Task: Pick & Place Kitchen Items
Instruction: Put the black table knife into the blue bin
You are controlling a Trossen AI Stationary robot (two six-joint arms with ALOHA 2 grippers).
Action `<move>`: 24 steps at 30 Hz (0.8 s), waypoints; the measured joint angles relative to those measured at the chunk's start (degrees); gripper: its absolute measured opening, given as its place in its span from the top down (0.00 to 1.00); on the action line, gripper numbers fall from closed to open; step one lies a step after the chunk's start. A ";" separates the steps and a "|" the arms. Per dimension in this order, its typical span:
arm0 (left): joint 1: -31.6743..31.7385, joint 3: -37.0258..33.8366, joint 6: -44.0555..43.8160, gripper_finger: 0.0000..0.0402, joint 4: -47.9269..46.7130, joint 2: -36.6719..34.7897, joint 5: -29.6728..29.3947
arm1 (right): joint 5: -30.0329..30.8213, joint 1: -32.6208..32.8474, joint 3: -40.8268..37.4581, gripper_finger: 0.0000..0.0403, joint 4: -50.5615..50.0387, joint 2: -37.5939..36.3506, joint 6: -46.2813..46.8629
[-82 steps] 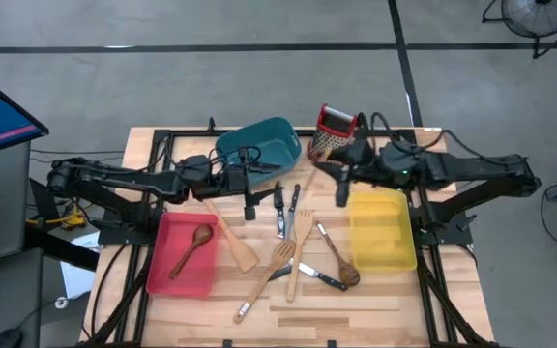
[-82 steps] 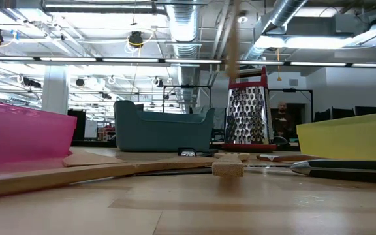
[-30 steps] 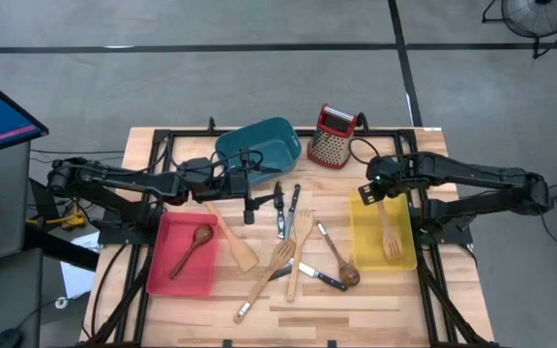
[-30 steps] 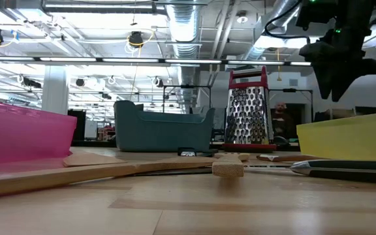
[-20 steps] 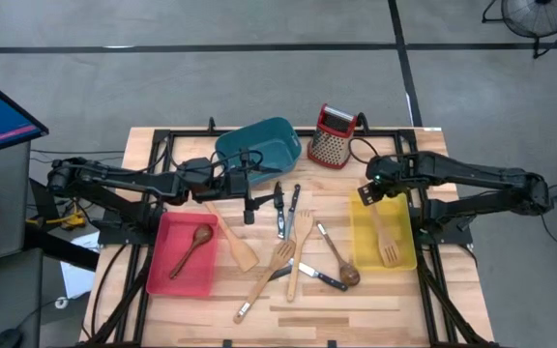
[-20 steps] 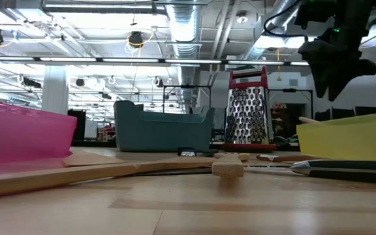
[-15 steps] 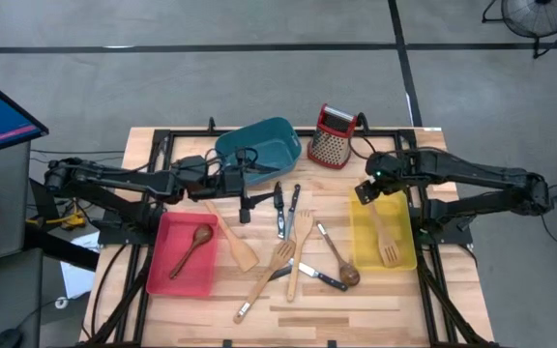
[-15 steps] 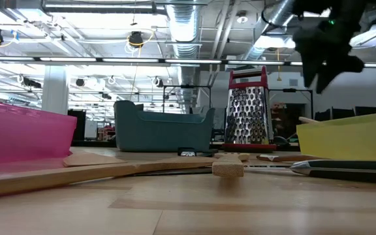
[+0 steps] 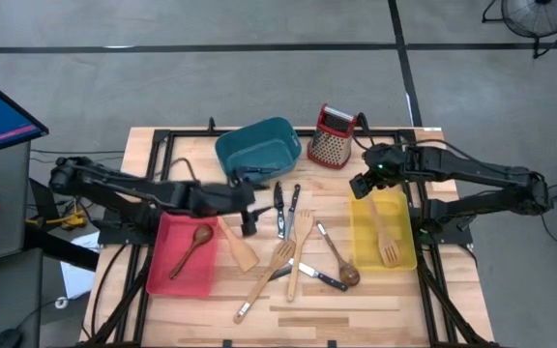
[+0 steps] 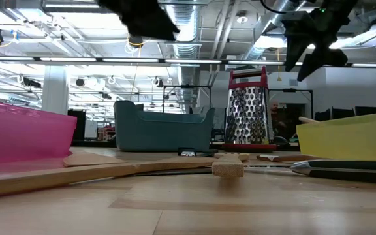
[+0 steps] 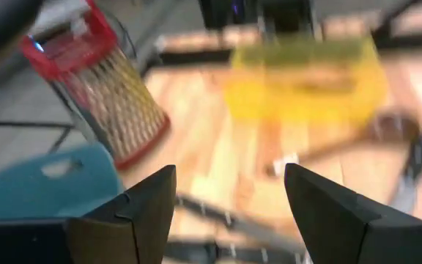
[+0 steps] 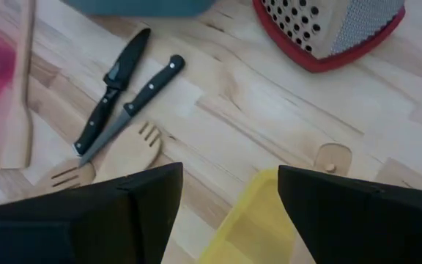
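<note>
Several kitchen items lie flat at mid-table: a pale spatula (image 9: pixel 232 240), two black-handled knives (image 9: pixel 280 208) (image 12: pixel 112 99), pale wooden forks (image 9: pixel 301 237), a dark wooden spoon (image 9: pixel 339 259) and a small knife (image 9: pixel 319 278). A wooden fork (image 9: pixel 387 237) lies in the yellow bin (image 9: pixel 383 230). Another dark spoon (image 9: pixel 193 246) lies in the red bin (image 9: pixel 184 253). My left gripper (image 9: pixel 249 220) (image 11: pixel 229 213) hangs open above the table beside the knives. My right gripper (image 9: pixel 359 186) (image 12: pixel 229 213) hangs open over the yellow bin's far left corner, holding nothing.
A teal bin (image 9: pixel 257 147) stands at the far middle. A red-topped box grater (image 9: pixel 333 135) stands upright to its right. Black frame rails run along the table's left and right sides. Bare wood shows along the near edge.
My left gripper has sunk and shifted slightly toward the table's near side, tipping closer to level; it now shows at the top of the low view. My right gripper has sunk and moved toward the near right, letting go of the fork in the yellow bin.
</note>
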 joint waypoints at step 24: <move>-2.43 -0.02 -21.49 0.41 16.65 24.93 1.80 | -0.01 0.02 0.00 0.42 0.58 0.05 -1.92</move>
